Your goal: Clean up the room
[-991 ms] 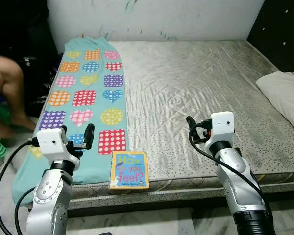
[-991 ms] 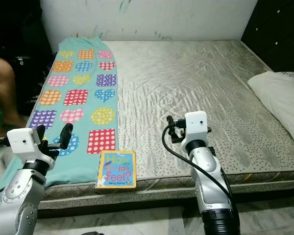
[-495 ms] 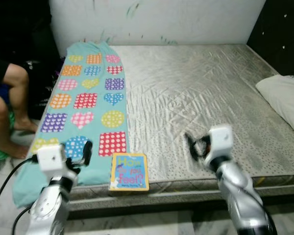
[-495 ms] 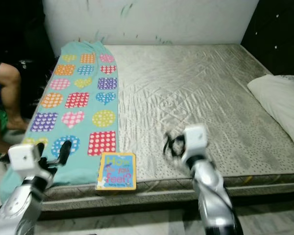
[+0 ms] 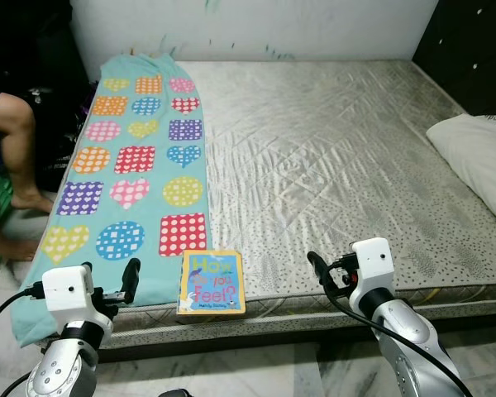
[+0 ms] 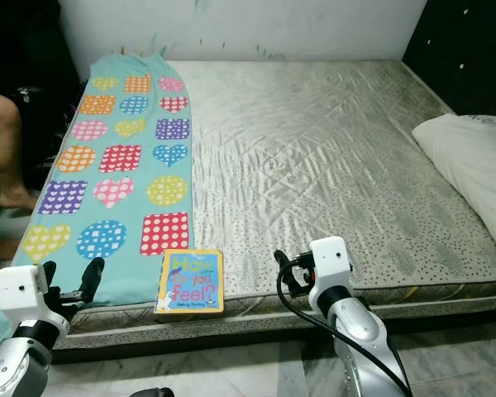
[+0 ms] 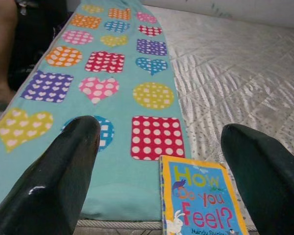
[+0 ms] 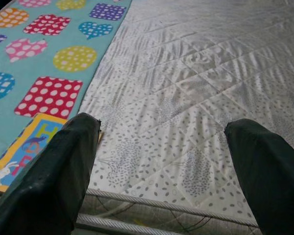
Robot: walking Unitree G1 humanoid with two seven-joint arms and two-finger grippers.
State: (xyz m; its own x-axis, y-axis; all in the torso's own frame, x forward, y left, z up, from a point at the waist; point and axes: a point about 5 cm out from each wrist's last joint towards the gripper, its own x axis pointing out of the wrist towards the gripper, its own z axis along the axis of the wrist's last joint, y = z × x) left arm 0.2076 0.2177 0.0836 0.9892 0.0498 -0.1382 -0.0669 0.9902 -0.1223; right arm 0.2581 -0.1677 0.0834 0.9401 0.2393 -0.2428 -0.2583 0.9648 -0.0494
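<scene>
A: From the left eye view, what is the room like?

B: A wide mattress (image 5: 331,157) with a quilted, silvery cover runs to a white wall (image 5: 256,25). A teal cloth (image 5: 132,165) printed with dotted hearts, squares and circles lies along its left edge. A thin, square book (image 5: 211,283) sits at the near edge, its left part lying over the cloth's near right corner. A white pillow (image 5: 479,157) rests at the right edge, cut off by the frame. The floor (image 5: 256,372) is pale marble.

A: Anyone there?

B: A person's bare legs (image 5: 12,165) show beside the bed at the left; the rest is cut off.

A: The right eye view?

B: Same scene. The left gripper (image 6: 70,285) hovers before the near left corner, the right gripper (image 6: 283,273) before the near edge, right of the book. Dark padded panels (image 6: 471,58) fill the far right corner.

A: The left wrist view?

B: Two black fingers (image 7: 63,181) stand wide apart with nothing between them. Past them lie the cloth and the book's cover, which reads "How Do You Feel?"; its lower part is cut off.

A: The right wrist view?

B: Its fingers (image 8: 59,171) are also spread, empty, over the mattress's speckled near edge with its piped seam. One finger hides part of the book's corner. The stitching makes diamond shapes in the sheen.
</scene>
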